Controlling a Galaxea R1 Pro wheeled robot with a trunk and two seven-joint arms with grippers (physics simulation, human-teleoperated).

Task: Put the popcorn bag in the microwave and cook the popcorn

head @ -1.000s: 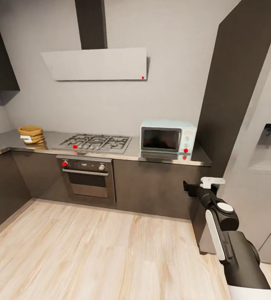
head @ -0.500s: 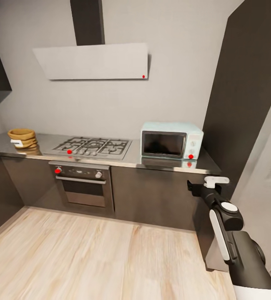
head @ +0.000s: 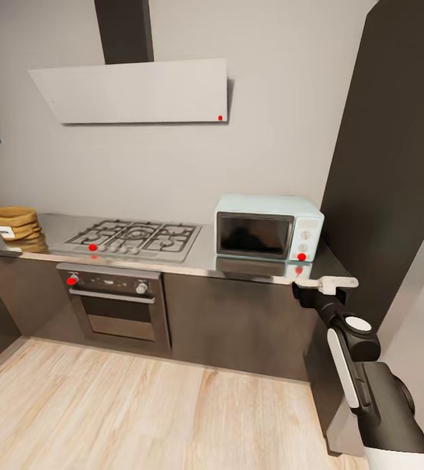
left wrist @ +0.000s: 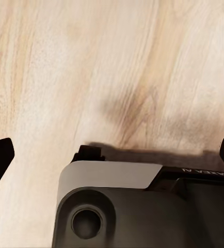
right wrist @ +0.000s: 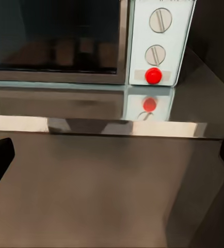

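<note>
Approaching the countertop (head: 205, 251) with both grippers empty and spread wide, I judge the fetch step not yet begun: the popcorn bag (head: 14, 223) sits at its far left, well apart from the closed microwave (head: 267, 227), so next I reach the microwave.

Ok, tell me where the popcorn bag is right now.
In the head view, the popcorn bag sits at the far left of the countertop, left of the gas hob, far from the microwave.

The countertop (head: 202, 251) carries the microwave (head: 267, 227) and popcorn bag (head: 13, 223).
</note>
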